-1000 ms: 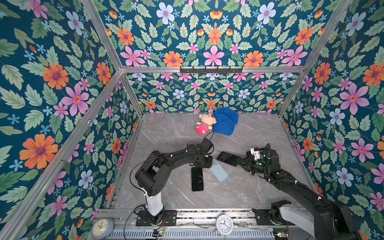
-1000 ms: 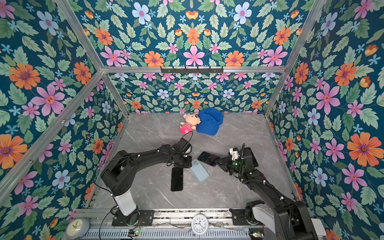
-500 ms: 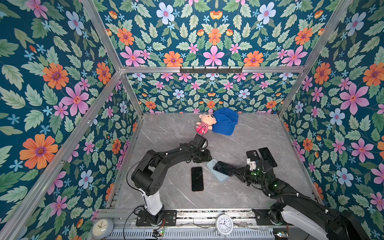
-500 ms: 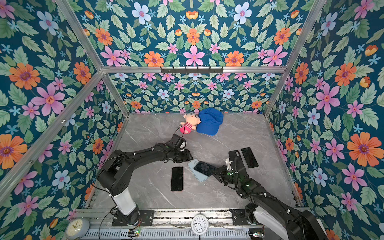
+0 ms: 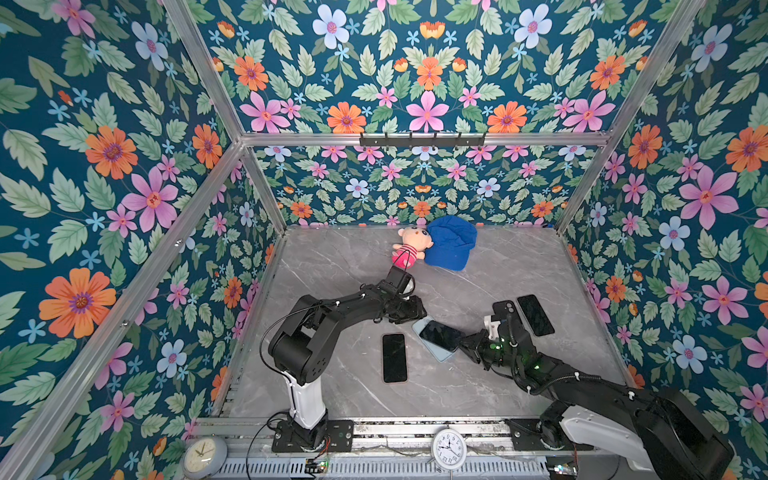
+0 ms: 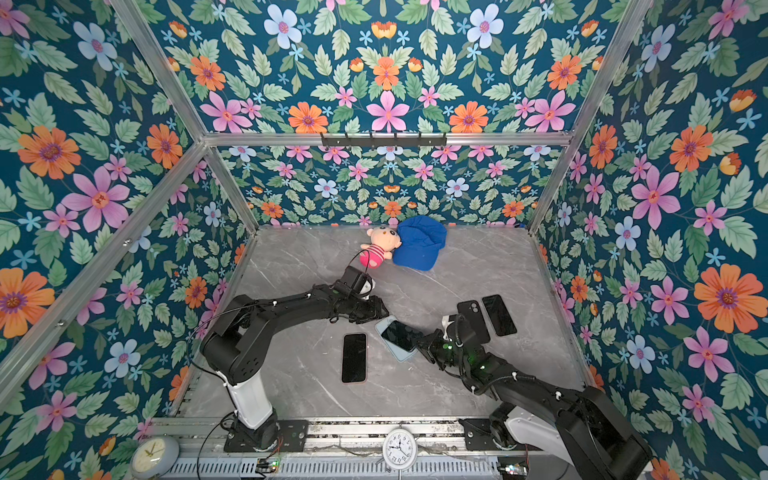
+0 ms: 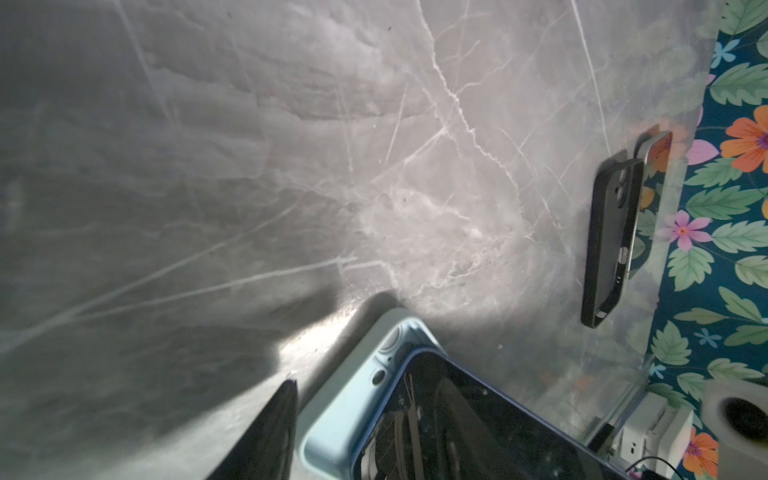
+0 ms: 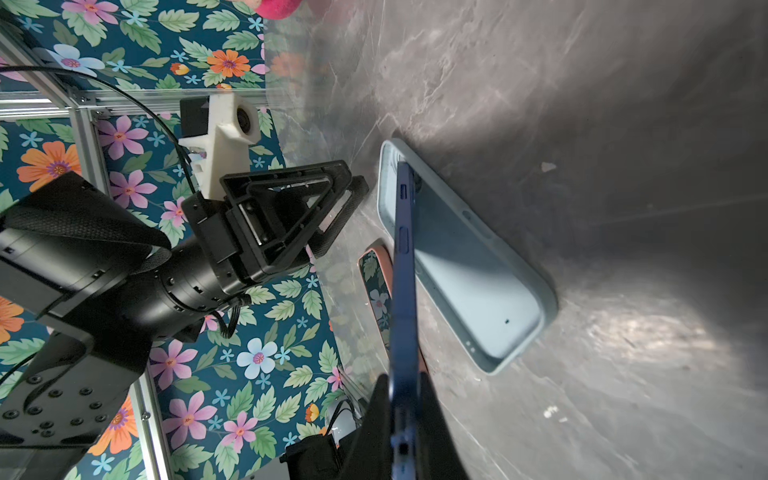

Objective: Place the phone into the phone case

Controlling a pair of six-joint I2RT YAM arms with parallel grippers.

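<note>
Right claw (image 8: 405,382): clenched on the near end of the blue phone (image 8: 405,270), pinching it across its thickness. The phone is tilted. Its held end is raised, and its far end dips inside the rim of the light blue phone case (image 8: 469,282) at the camera-cutout end. Contact there looks likely but cannot be confirmed. In both top views the phone (image 5: 440,336) lies askew over the case (image 5: 444,356), screen up and not seated.

Left claw (image 8: 345,216): released, with its jaws apart and nothing between them. It sits just beside the far corner of the case. The left wrist view shows one finger (image 7: 270,436) next to the case wall (image 7: 345,399), apart from it.

Surroundings, on the grey marble desk (image 5: 340,270):
- A second phone (image 5: 394,357) lies flat, screen up, near the case on the left arm's side.
- A black phone case (image 5: 505,309) and a third phone (image 5: 535,315) lie side by side beyond the right arm.
- A plush doll (image 5: 409,247) and a blue cap (image 5: 451,243) lie touching at the back wall.
</note>
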